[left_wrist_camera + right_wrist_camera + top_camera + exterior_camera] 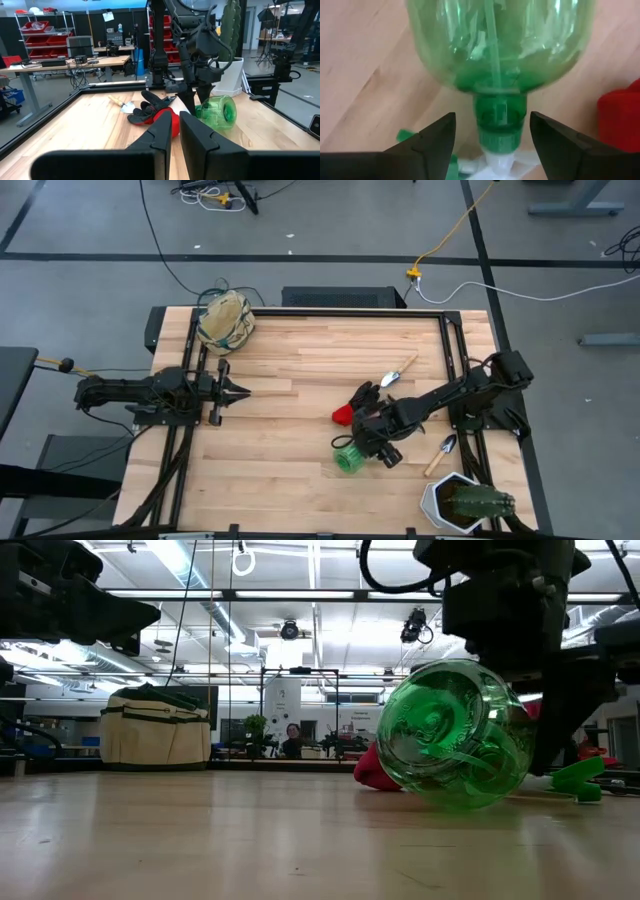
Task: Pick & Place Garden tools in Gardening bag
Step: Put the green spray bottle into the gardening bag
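The green spray bottle (349, 458) lay on its side on the wooden bench (300, 350), toward the right half, just beside the red-and-black glove (352, 406); the right hand (378, 448) hung directly over the bottle, its fingers (436, 136) spread wide on either side of the bottle's neck, apart from it and gripping nothing; in the low view the bottle's rounded base (450, 735) faced the camera, with the red of the glove (375, 768) showing behind it. One wooden-handled trowel (398, 371) lay beyond the glove toward the far edge; a second trowel (441, 453) lay near the right rail, close to the white pot with the cactus (465, 502) at the near right corner. The gardening bag (224, 320) sat at the far left corner of the bench, well apart from the tools. The left hand (238, 391) waited over the left side of the bench, its fingers (160, 135) nearly closed, with only a thin gap between them, and empty.
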You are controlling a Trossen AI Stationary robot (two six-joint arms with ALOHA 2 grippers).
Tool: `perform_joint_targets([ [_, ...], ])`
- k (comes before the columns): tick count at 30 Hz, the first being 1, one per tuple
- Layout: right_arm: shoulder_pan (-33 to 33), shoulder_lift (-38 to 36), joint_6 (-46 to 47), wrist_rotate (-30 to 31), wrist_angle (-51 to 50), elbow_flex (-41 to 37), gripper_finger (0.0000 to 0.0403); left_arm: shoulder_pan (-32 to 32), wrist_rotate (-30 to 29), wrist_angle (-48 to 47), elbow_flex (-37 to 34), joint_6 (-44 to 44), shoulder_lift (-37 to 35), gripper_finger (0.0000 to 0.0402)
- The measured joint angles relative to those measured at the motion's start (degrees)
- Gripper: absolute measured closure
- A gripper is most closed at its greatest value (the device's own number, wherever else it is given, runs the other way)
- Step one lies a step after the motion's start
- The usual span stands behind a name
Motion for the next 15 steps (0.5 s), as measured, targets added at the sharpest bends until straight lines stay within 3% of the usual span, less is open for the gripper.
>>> perform_joint_targets([
  [15, -0.02, 1.3, 0.0, 0.46, 1.02, -0.02, 0.015, 0.0, -0.01, -0.06, 0.0, 0.0, 0.0, 0.0358],
])
